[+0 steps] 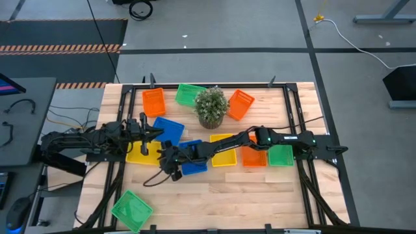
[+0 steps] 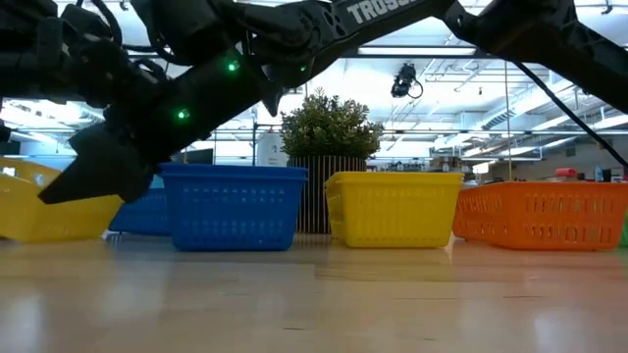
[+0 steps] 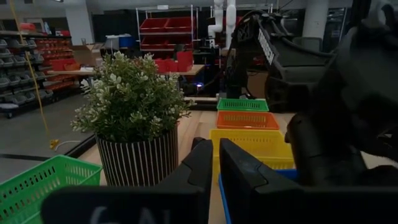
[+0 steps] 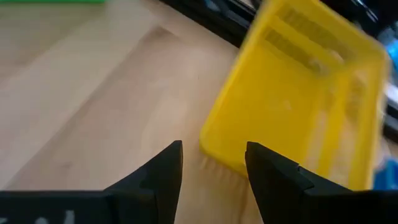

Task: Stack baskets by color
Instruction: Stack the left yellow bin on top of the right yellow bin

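Note:
Several baskets lie on the wooden table: two orange point(image 1: 154, 101) point(image 1: 240, 104) and a green point(image 1: 189, 94) at the far side, blue point(image 1: 168, 129) point(image 1: 193, 158), yellow point(image 1: 223, 151), orange point(image 1: 254, 156) and green point(image 1: 281, 156) in the middle, and a green point(image 1: 132, 209) near the front left. My right gripper point(image 4: 213, 165) reaches across to the left, slanting down, and is open. The near corner of a yellow basket point(image 4: 292, 106) point(image 1: 142, 155) lies just beyond its fingertips. My left gripper point(image 3: 214, 168) waits at the left, level, shut and empty.
A potted plant point(image 1: 212, 107) in a striped pot stands at the middle far side, between the green and orange baskets. Black rails point(image 1: 289, 104) frame the table. Bare wood lies along the near edge, right of the front green basket.

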`<state>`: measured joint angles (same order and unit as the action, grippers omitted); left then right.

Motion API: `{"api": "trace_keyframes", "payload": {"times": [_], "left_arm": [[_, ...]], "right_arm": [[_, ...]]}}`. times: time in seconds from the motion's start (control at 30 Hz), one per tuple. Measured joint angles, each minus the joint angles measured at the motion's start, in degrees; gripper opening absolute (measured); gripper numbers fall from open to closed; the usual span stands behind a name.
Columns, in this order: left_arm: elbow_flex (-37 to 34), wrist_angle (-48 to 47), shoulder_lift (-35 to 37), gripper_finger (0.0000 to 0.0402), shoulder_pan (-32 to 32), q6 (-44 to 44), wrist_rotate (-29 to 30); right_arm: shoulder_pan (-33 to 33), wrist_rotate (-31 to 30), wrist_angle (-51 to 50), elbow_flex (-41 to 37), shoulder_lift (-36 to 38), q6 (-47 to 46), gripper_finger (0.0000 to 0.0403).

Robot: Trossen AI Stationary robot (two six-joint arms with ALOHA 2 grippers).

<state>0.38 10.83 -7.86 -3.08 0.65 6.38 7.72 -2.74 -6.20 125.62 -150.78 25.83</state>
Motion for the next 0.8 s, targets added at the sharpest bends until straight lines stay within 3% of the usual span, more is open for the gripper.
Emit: {"api": "trace_keyframes", "payload": {"times": [0.1,0.37,0.67,0.8], "left_arm": [[-0.02,0.01,0.0,0.0032,0.0,-0.01,0.01],[0.0,0.02,0.0,0.004,0.0,0.01,0.0],[0.0,0.01,0.0,0.0033,-0.01,0.01,0.01],[-0.01,-0.07,-0.02,0.0035,-0.01,0.01,0.01]], "right_arm": [[0.92,2.59,0.01,0.0,0.0,3.92,0.0171],[4.2,2.62,0.37,-0.01,-0.02,12.14,0.0165],[6.41,-5.03,1.04,-0.02,1.54,10.13,0.0165],[6.41,-3.57,-5.41,-0.02,2.12,3.85,0.0164]]}}
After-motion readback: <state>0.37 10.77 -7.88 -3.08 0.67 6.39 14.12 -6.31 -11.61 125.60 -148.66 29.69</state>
